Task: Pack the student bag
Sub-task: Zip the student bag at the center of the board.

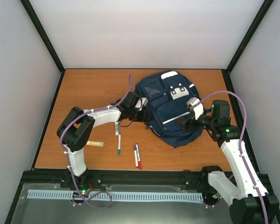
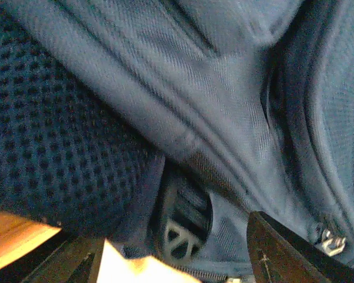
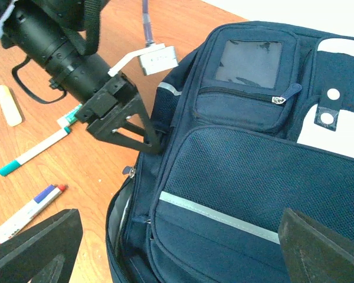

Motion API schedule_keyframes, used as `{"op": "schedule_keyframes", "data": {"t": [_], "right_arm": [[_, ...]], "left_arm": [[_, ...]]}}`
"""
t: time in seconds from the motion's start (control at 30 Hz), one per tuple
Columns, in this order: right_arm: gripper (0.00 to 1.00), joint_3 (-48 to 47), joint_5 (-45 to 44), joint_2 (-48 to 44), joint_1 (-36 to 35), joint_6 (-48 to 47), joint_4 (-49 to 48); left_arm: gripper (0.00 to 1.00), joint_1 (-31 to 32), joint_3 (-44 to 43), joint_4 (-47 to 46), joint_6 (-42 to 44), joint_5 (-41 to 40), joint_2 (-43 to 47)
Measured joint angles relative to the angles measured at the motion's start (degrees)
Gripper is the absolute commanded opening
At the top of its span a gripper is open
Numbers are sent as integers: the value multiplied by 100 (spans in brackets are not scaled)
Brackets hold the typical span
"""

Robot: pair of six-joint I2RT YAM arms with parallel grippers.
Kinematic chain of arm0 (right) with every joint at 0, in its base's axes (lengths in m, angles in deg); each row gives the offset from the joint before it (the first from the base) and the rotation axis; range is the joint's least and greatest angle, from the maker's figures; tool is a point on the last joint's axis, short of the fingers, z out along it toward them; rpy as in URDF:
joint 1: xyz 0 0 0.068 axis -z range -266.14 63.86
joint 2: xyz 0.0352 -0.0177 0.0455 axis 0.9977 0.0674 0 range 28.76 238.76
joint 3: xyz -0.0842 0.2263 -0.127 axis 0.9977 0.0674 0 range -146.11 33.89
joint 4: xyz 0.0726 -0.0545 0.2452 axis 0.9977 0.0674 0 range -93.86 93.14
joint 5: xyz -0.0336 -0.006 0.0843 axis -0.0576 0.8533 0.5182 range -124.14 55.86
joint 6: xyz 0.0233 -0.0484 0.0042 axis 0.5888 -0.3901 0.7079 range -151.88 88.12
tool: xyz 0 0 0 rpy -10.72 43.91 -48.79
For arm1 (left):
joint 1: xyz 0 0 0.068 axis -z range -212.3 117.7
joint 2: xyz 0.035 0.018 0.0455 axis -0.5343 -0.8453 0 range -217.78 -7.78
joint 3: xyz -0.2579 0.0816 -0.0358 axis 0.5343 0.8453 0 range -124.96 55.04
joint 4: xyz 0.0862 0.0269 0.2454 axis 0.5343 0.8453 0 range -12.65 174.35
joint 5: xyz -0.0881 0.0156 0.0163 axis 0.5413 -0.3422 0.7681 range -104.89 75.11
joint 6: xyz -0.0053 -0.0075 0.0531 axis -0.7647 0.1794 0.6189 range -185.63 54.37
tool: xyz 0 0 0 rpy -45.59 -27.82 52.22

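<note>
Our left gripper, fingers part open, noses against the side of the student bag. Our right gripper hangs wide open above the bag, which lies mid-table. The markers lie outside it, so we judge packing barely begun.
</note>
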Motion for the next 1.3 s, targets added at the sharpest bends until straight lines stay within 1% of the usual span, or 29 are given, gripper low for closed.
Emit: {"op": "schedule_keyframes", "data": {"t": [0.13, 0.2, 0.27, 0.37, 0.47, 0.53, 0.6, 0.7, 0.87, 1.03, 1.13, 1.3], "right_arm": [[91, 0, 26, 17, 0, -2, 7], [91, 0, 42, 46, 0, -2, 11], [89, 0, 81, 87, 0, -2, 15], [83, 0, 109, 157, 0, -2, 26], [73, -17, -9, 328, 0, 59, 4], [66, -170, -122, 667, 0, 109, 50], [61, -555, -195, 1285, 0, 173, 190], [56, -1137, -299, 2258, 0, 267, 295], [45, -1458, -444, 3211, 4, 409, 450], [44, -1541, -619, 3974, 4, 479, 525], [44, -1541, -686, 4227, 4, 479, 503], [42, -1541, -693, 4306, 4, 450, 476]], "left_arm": [[76, 50, 492, 11, 380, -267, 501], [76, 50, 881, 33, 610, -433, 953], [74, 48, 975, 4, 713, -468, 1060], [69, 50, 1187, -44, 949, -420, 1191], [68, 52, 1342, -46, 1161, -361, 1193], [69, 52, 1377, -52, 1261, -337, 1193], [71, 55, 1386, -98, 1360, -317, 1196], [70, 55, 1392, -199, 1484, -260, 1193], [70, 92, 1397, -315, 1655, -120, 1191], [71, 363, 1392, -396, 1875, -192, 1102], [70, 511, 1392, -433, 1980, -328, 927], [61, 546, 1392, -470, 2109, -466, 732]]}}
